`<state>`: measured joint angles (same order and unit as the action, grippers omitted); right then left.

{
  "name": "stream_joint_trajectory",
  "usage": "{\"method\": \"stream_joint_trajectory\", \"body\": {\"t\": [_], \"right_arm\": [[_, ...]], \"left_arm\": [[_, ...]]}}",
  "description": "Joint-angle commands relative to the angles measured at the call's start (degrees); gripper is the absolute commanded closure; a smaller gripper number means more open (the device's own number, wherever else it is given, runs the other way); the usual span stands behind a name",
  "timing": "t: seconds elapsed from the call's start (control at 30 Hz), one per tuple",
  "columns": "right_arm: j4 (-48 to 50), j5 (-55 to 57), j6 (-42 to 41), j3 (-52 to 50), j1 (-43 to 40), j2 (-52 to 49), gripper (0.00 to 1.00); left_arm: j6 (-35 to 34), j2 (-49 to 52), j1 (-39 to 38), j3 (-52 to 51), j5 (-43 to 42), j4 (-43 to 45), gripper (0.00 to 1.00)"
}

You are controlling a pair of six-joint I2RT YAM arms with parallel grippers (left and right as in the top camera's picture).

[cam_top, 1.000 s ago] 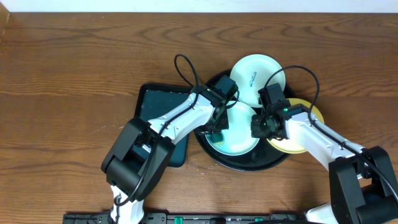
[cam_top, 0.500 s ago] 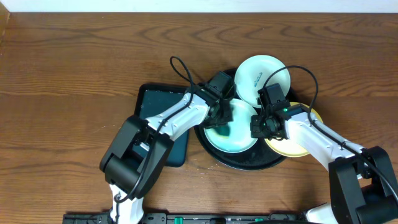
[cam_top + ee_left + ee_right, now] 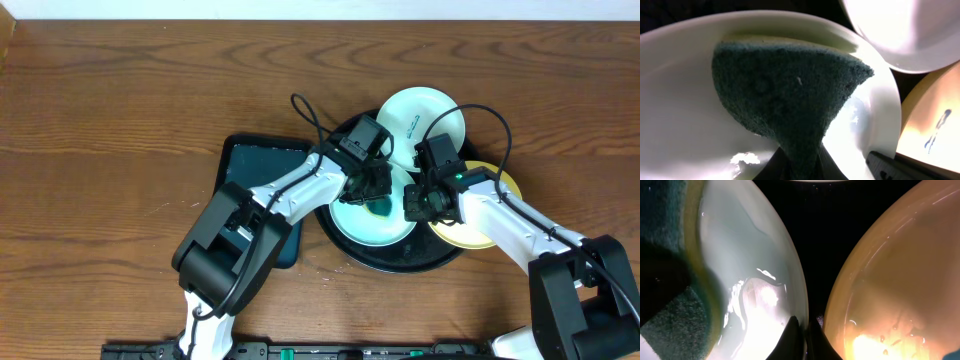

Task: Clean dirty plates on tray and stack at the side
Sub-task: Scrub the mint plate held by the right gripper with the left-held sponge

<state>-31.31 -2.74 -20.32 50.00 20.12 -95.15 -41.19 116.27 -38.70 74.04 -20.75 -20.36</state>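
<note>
The black round tray [image 3: 385, 262] holds three plates. A mint-white plate [image 3: 358, 226] lies in its middle, a second mint-white plate [image 3: 425, 115] with a blue marking at the back, and a yellow plate [image 3: 470, 235] on the right. My left gripper [image 3: 373, 196] is shut on a dark green sponge [image 3: 785, 95] and presses it on the middle plate [image 3: 680, 100]. My right gripper [image 3: 416, 206] is shut on that plate's right rim [image 3: 790, 280], its fingertips [image 3: 802, 335] pinching the edge beside the yellow plate [image 3: 900, 280].
A smaller dark teal rectangular tray [image 3: 250, 170] lies left of the round tray, partly under my left arm. Brown wood tabletop [image 3: 120, 120] spreads to the left, back and right. The black tray floor [image 3: 825, 230] shows between the plates.
My left gripper has slid the sponge to the right across the middle plate, from its left part toward its right side. The right gripper has kept its hold on the rim.
</note>
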Motion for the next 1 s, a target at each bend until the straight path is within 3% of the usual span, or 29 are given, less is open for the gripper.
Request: {"method": "stream_joint_trajectory", "body": {"t": [0.0, 0.07, 0.2, 0.33, 0.4, 0.5, 0.67, 0.73, 0.8, 0.97], "right_arm": [[-0.83, 0.96, 2.38, 0.02, 0.24, 0.0, 0.99], [-1.07, 0.96, 2.38, 0.04, 0.24, 0.0, 0.99], [-1.09, 0.96, 2.38, 0.02, 0.24, 0.0, 0.99], [-1.18, 0.96, 2.38, 0.02, 0.24, 0.0, 0.99], [-1.33, 0.96, 2.38, 0.02, 0.24, 0.0, 0.99], [-1.51, 0.98, 2.4, 0.02, 0.24, 0.0, 0.99], [-1.4, 0.94, 3.23, 0.04, 0.24, 0.0, 0.99], [-1.27, 0.9, 3.72, 0.02, 0.24, 0.0, 0.99], [-1.05, 0.74, 4.35, 0.04, 0.24, 0.0, 0.99], [-1.31, 0.74, 4.55, 0.02, 0.24, 0.0, 0.99]], "left_arm": [[7.06, 3.98, -0.42, -1.57, 13.27, -8.17, 0.88], [7.15, 3.96, 0.72, -1.22, 25.2, -14.23, 0.91], [7.1, 3.85, 2.08, 0.85, 38.62, -22.53, 0.92], [7.06, 3.85, 2.27, 3.78, 45.99, -28.72, 0.92], [6.84, 3.85, 2.25, 4.94, 45.83, -29.88, 0.92], [6.82, 3.85, 2.25, 5.49, 36.59, -28.04, 0.92], [5.81, 3.85, 1.97, 5.22, 1.44, -17.2, 0.92], [3.3, 3.85, 1.18, 5.03, -7.39, -13.03, 0.92], [1.84, 3.85, -0.04, 4.94, -10.75, -9.92, 0.91], [0.72, 4.31, -3.04, 4.94, -9.44, -7.1, 0.85]]}}
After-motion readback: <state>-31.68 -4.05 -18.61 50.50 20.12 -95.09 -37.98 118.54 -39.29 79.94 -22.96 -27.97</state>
